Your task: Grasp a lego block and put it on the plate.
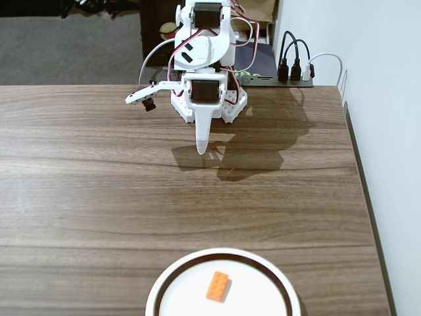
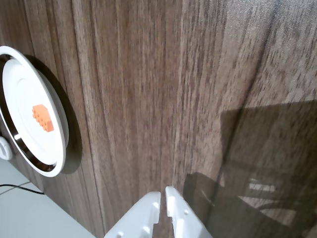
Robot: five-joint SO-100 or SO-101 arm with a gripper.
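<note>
The orange lego block lies flat on the white plate, which has a dark brown ring and sits at the table's front edge. In the wrist view the block lies on the plate at the far left. My white gripper hangs pointing down near the arm's base at the back of the table, far from the plate. In the wrist view its two fingertips stand nearly together with nothing between them. It is shut and empty.
The wooden table stretches between the arm's base and the plate. A black USB hub with cables sits behind the base at the back right. A white wall runs along the right edge.
</note>
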